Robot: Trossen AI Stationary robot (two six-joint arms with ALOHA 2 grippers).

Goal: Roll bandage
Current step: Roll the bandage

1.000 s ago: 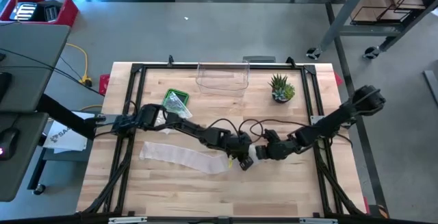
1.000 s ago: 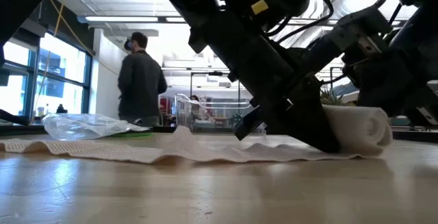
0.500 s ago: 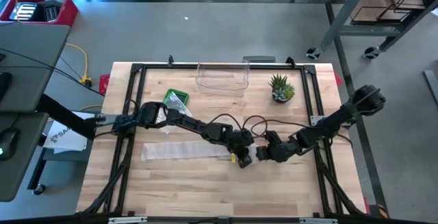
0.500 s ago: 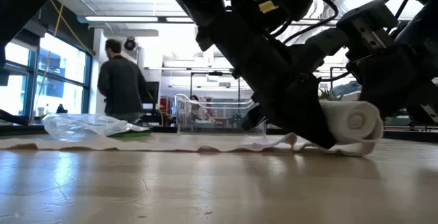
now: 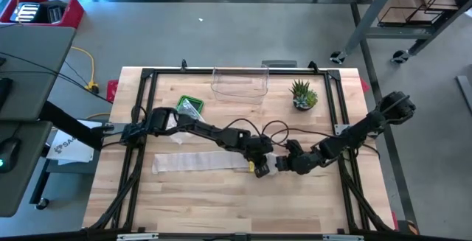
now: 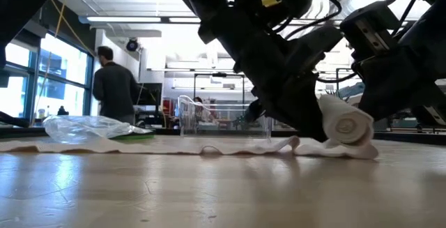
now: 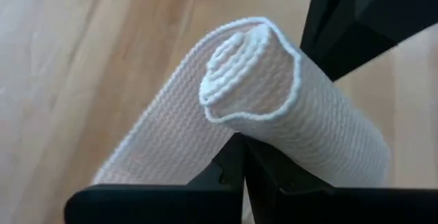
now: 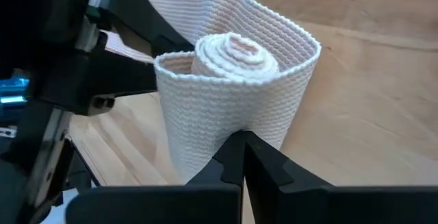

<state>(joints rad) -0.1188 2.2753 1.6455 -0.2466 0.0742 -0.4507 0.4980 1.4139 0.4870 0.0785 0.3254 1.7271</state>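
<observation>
With both claws, left (image 5: 259, 164) and right (image 5: 282, 164), clamped on the bandage roll (image 6: 343, 122) between them, I have lifted it, tightening the wrap.

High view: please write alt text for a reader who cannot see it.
Two dark arms meet at mid-table, left gripper and right gripper shut on a bandage roll; its unrolled tail stretches toward the left arm's side.

A: Bright and even from ceiling strips (image 6: 132, 20); soft shadows on the table (image 5: 221, 197)?

B: Yes. Backlit, near-black arms low down; sharp bandage (image 7: 274, 94), blurred fingers up close.
</observation>
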